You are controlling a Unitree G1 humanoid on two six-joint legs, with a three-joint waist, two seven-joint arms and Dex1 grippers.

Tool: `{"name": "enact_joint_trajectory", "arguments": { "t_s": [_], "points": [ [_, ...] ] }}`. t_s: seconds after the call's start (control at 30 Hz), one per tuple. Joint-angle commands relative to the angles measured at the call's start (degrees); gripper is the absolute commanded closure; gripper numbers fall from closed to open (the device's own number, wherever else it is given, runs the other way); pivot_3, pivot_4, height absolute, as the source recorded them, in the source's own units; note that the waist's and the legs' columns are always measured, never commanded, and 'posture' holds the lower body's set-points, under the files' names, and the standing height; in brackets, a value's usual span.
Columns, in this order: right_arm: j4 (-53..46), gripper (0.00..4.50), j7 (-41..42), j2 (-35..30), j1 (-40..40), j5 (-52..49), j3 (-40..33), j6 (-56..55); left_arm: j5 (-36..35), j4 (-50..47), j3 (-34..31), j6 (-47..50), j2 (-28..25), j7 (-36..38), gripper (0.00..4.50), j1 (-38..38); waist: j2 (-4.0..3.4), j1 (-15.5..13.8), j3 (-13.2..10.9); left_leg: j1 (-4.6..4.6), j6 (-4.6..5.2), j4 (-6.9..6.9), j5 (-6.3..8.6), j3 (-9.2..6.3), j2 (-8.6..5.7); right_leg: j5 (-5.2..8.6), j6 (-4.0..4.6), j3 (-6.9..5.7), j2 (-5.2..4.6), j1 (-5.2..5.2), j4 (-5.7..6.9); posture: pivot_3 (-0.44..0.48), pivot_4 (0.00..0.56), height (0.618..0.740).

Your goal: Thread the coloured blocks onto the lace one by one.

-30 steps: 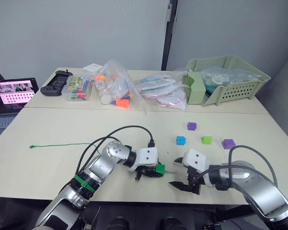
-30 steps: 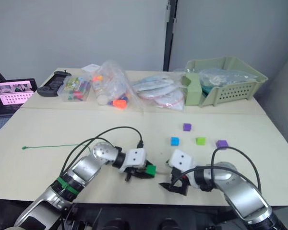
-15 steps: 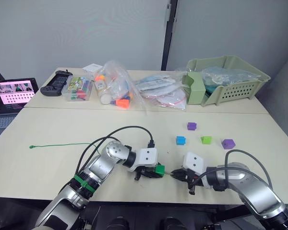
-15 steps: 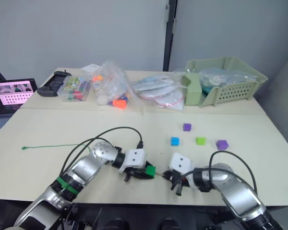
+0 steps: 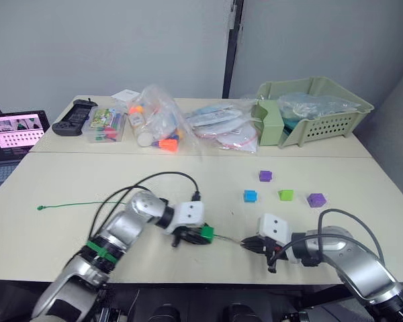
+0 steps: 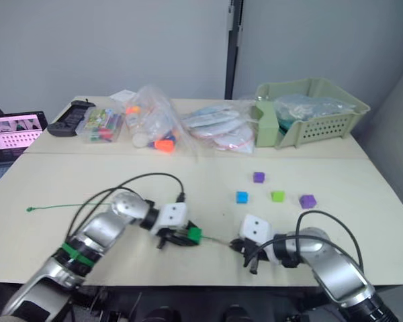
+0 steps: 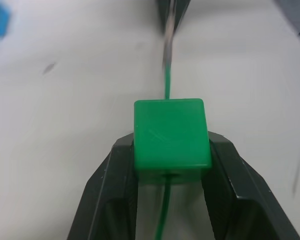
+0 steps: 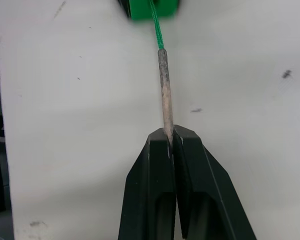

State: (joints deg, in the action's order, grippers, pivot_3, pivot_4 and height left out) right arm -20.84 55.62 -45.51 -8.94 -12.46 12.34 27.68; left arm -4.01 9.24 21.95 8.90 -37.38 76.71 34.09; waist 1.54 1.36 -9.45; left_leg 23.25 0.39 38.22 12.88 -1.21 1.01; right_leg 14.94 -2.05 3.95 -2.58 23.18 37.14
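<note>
My left gripper is shut on a dark green block just above the table. The green lace runs from its knotted end at the left of the table, through the block and out the other side. My right gripper is shut on the lace's stiff pale tip, a short way right of the block. Beyond the right gripper, a purple block, a blue block, a light green block and a second purple block lie loose on the table.
Along the far side of the table are a clear marker case, plastic bags with orange pieces, flat packets and a pale green basket. A laptop stands at the far left.
My right gripper went from open to shut on the lace's tip. My left gripper has drawn the dark green block leftward, and a stretch of green cord shows between the two grippers.
</note>
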Motion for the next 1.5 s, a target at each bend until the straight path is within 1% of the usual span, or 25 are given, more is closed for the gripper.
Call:
{"name": "enact_joint_trajectory", "arguments": {
  "t_s": [0.03,0.1,0.13,0.2,0.27,0.37,0.5,0.63,0.7,0.73,0.77,0.8,0.9,0.93,1.0,1.07,1.13,1.2,1.27,1.33,1.37,1.5],
  "points": [
    [-0.17,4.5,1.66,-0.62,-1.17,-0.81,-1.94,-2.59,-2.14,3.89,-6.16,-4.19,-7.29,4.04,3.3,-1.59,-0.01,0.15,-0.01,0.0,0.0,-0.01,0.0,0.0,0.01,0.0,0.0,0.0,0.0,0.01,0.0,0.0,0.15,0.74],
    [0.58,4.5,2.25,-0.89,-1.76,-0.52,-2.14,-3.33,-2.45,8.11,-8.52,-6.95,-11.29,5.78,3.3,-3.01,-0.02,-0.02,-0.01,0.0,0.0,-0.03,0.0,0.01,0.0,0.01,0.0,0.0,-0.03,0.02,-0.02,0.0,0.15,0.74],
    [0.77,4.5,2.49,-1.03,-1.81,-0.45,-2.29,-3.65,-2.6,9.41,-9.32,-7.51,-12.41,6.37,3.3,-3.5,-0.02,-0.11,-0.01,0.01,0.0,-0.02,0.0,0.02,-0.02,0.01,0.0,0.0,-0.06,0.01,-0.03,0.0,0.15,0.74],
    [1.43,4.5,3.23,-1.45,-2.35,-0.72,-2.86,-4.23,-1.03,17.02,-11.23,-13.67,-16.7,7.29,3.3,-4.51,0.0,-0.46,-0.02,0.02,0.0,-0.02,0.0,0.05,-0.02,0.01,0.0,-0.01,-0.09,0.01,-0.02,0.0,0.15,0.74],
    [2.24,4.5,4.24,-1.9,-2.86,-0.99,-3.36,-4.98,-1.12,25.97,-13.6,-17.38,-20.07,8.08,3.3,-4.14,0.01,-0.46,-0.02,0.0,0.0,-0.01,0.0,0.06,0.01,0.0,0.01,-0.02,-0.08,0.01,-0.02,0.0,0.15,0.74],
    [2.94,4.5,5.36,-2.17,-2.86,-1.24,-3.96,-5.97,-0.36,33.64,-14.44,-22.69,-20.99,7.19,3.3,-2.58,0.0,-0.04,-0.02,-0.1,0.0,-0.06,0.0,0.13,0.07,0.02,0.06,-0.02,-0.02,0.02,0.01,0.0,0.15,0.74],
    [4.15,4.5,6.81,-2.65,-2.71,-1.19,-4.37,-7.38,1.65,42.23,-14.94,-28.8,-21.5,5.55,3.3,-0.23,-0.01,-0.43,-0.02,-0.08,0.0,-0.07,0.0,0.14,0.06,0.03,0.08,-0.03,-0.03,0.03,0.04,0.0,0.15,0.74],
    [4.64,4.5,7.54,-2.21,-3.45,-1.13,-4.07,-7.81,2.3,46.2,-15.23,-32.53,-20.6,4.32,3.3,1.86,-0.01,-0.4,-0.02,-0.1,0.0,-0.07,0.0,0.16,0.07,0.03,0.08,-0.02,-0.03,0.03,0.07,0.0,0.15,0.74],
    [4.5,4.5,7.55,-1.79,-3.86,-1.18,-3.85,-7.64,1.36,46.74,-15.83,-32.03,-19.79,4.97,3.3,2.93,-0.01,-0.43,-0.01,-0.1,0.0,-0.07,0.0,0.17,0.06,0.03,0.08,-0.02,-0.03,0.04,0.1,0.0,0.15,0.74],
    [4.32,4.5,7.56,-1.61,-4.14,-1.18,-3.7,-7.48,0.14,45.98,-16.5,-30.47,-19.22,5.99,3.3,3.69,-0.01,-0.46,-0.01,-0.1,0.0,-0.07,0.0,0.17,0.06,0.02,0.08,-0.02,-0.03,0.04,0.1,0.0,0.15,0.74],
    [4.13,4.5,7.57,-1.45,-4.42,-1.22,-3.61,-7.19,-0.8,44.91,-17.08,-29.33,-18.75,6.78,2.29,4.34,-0.01,-0.53,-0.02,-0.1,0.0,-0.07,0.0,0.17,0.06,0.02,0.08,-0.02,-0.03,0.03,0.11,0.0,0.15,0.74],
    [3.87,4.5,7.58,-1.35,-4.63,-1.31,-3.57,-6.87,-1.4,43.34,-17.5,-28.32,-18.42,7.21,2.03,4.92,0.0,-0.67,-0.02,-0.07,0.0,-0.04,0.0,0.16,0.06,0.02,0.08,-0.03,-0.03,0.04,0.11,0.0,0.15,0.74],
    [2.9,4.5,7.68,-1.14,-4.95,-1.57,-3.5,-5.88,-3.09,37.86,-18.51,-24.28,-17.66,8.36,0.97,5.9,0.03,-0.94,-0.04,0.09,0.0,0.06,0.0,0.1,0.03,0.02,0.07,-0.08,-0.06,0.06,0.09,0.0,0.15,0.74],
    [2.16,4.5,7.58,-0.85,-5.1,-1.76,-3.29,-5.29,-4.6,34.08,-18.65,-20.45,-17.37,9.76,0.7,5.87,0.05,-0.94,-0.05,0.11,0.0,0.08,0.0,0.1,0.02,0.02,0.06,-0.09,-0.07,0.06,0.08,0.0,0.15,0.74],
    [0.71,4.5,7.14,-0.09,-5.69,-1.94,-2.57,-3.78,-8.31,24.0,-18.27,-11.28,-17.15,12.63,0.7,4.64,0.07,-0.73,-0.06,0.15,0.0,0.08,0.0,0.09,0.02,0.02,0.06,-0.09,-0.08,0.07,0.07,0.0,0.15,0.74],
    [-0.46,4.5,6.34,0.96,-6.82,-1.52,-1.49,-1.87,-11.71,12.16,-17.09,-2.79,-16.9,13.73,0.7,1.61,0.07,-0.6,-0.06,0.13,0.0,0.08,0.0,0.07,0.02,0.02,0.06,-0.08,-0.08,0.07,0.09,0.0,0.15,0.74],
    [-1.33,4.5,5.63,1.89,-7.87,-1.28,-0.63,-0.08,-13.75,3.53,-16.3,2.73,-15.63,12.29,0.7,-0.71,0.06,-0.36,-0.06,0.11,0.0,0.06,0.0,0.06,0.04,0.02,0.06,-0.07,-0.07,0.07,0.09,0.0,0.15,0.74],
    [-2.26,4.5,4.7,2.8,-8.65,-0.92,0.35,1.81,-14.29,-3.35,-15.4,5.58,-13.23,9.09,0.7,-2.91,0.06,-0.33,-0.06,0.07,-0.01,0.05,0.01,0.04,0.04,0.02,0.06,-0.05,-0.08,0.07,0.14,0.0,0.15,0.74],
    [-3.1,4.5,3.47,3.81,-9.5,0.01,2.14,3.83,-12.62,-10.39,-11.82,8.05,-7.07,3.14,0.7,-4.06,0.07,-0.46,-0.06,0.06,-0.01,0.05,0.01,0.0,0.05,0.02,0.06,-0.05,-0.06,0.07,0.14,0.0,0.15,0.74],
    [-3.73,4.5,2.76,4.1,-10.03,1.16,4.02,5.19,-10.07,-13.21,-7.97,10.28,0.36,-3.9,0.7,-3.32,0.09,-0.59,-0.07,0.08,-0.01,0.08,0.0,0.0,0.02,0.02,0.06,-0.05,-0.07,0.05,0.15,0.0,0.15,0.74],
    [-3.85,4.5,2.67,3.97,-10.16,1.4,4.55,5.55,-8.92,-13.57,-6.67,11.15,2.16,-5.7,0.7,-2.96,0.06,-1.04,-0.06,0.11,-0.01,0.11,0.0,0.0,0.01,0.02,0.06,-0.05,-0.06,0.05,0.13,0.0,0.15,0.74],
    [-4.0,4.5,2.15,3.49,-10.85,1.89,5.65,6.42,-4.96,-14.16,-3.71,10.63,4.18,-8.3,0.7,-2.63,0.1,-0.6,-0.08,0.21,-0.01,0.32,0.01,-0.06,-0.08,0.01,0.02,-0.05,-0.09,0.04,0.18,0.0,0.15,0.74]
  ]
}}
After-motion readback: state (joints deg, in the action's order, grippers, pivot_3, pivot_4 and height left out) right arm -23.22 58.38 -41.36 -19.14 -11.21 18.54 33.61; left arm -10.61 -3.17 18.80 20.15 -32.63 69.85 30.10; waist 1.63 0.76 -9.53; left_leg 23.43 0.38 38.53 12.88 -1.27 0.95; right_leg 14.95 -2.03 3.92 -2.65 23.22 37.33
